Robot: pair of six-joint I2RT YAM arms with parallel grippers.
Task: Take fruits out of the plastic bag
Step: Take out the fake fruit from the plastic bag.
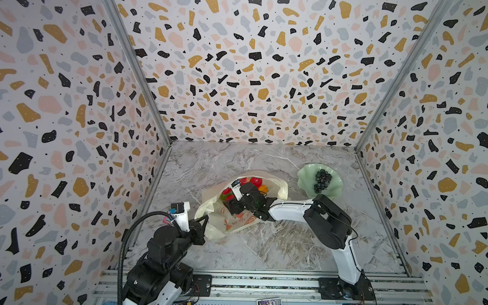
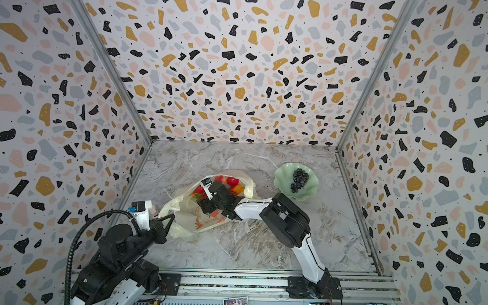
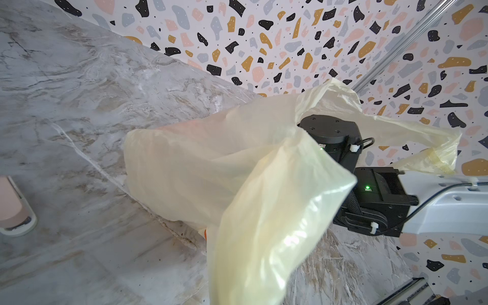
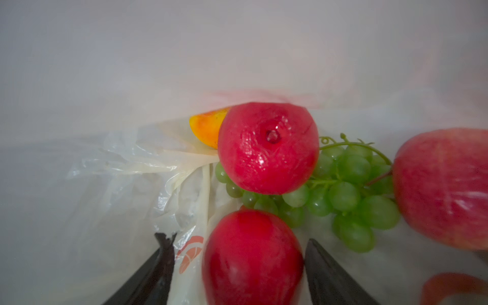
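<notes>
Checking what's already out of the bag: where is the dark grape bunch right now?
In both top views the dark grape bunch lies in the pale green wavy-edged dish, on the table's right side, just right of the plastic bag.

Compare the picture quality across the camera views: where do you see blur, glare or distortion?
Right wrist view: near red apple and black fingers blurred, green grapes sharper, surroundings dim and hazy. Left wrist view: bright glare on the plastic bag. Both top views: evenly lit and sharp, side walls splayed by the wide lens.
</notes>
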